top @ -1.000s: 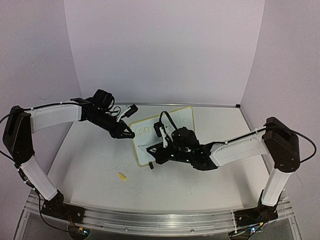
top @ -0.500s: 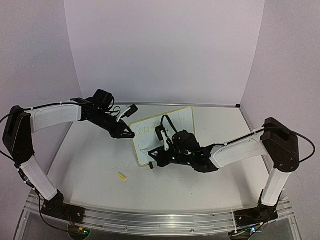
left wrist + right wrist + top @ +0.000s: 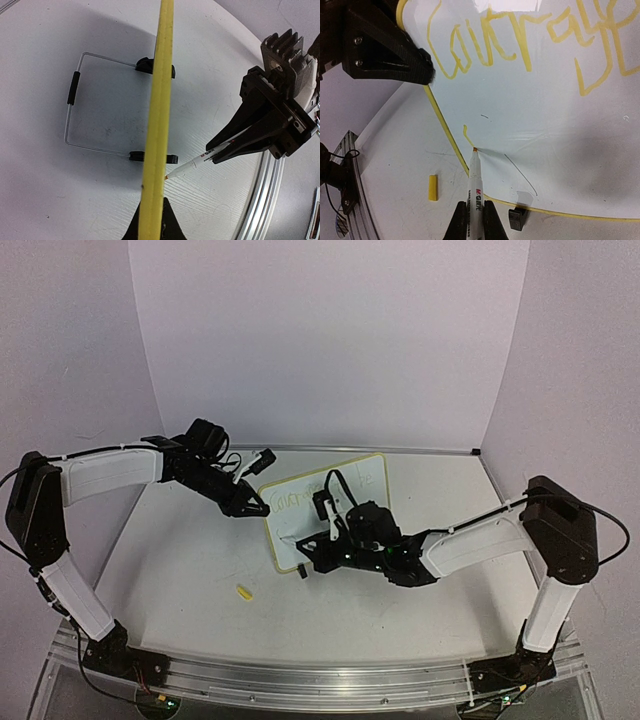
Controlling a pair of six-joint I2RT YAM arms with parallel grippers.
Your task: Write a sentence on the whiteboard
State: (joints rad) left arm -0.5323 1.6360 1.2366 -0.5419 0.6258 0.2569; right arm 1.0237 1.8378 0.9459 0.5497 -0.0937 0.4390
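At whiteboard (image 3: 555, 135) edge | left gripper (image 3: 258, 506) clamped there, sound hold | likely light, stiff, tip-prone | right gripper (image 3: 475, 222) pinching marker (image 3: 474, 175)

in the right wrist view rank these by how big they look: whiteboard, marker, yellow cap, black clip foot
1. whiteboard
2. marker, though it is nearest the camera
3. yellow cap and black clip foot: they look about alike, so not ranked

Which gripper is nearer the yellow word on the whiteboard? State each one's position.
Left. The left gripper grips the whiteboard by its edge, right beside the first letter of the word; the right gripper holds a marker lower down, below the word.
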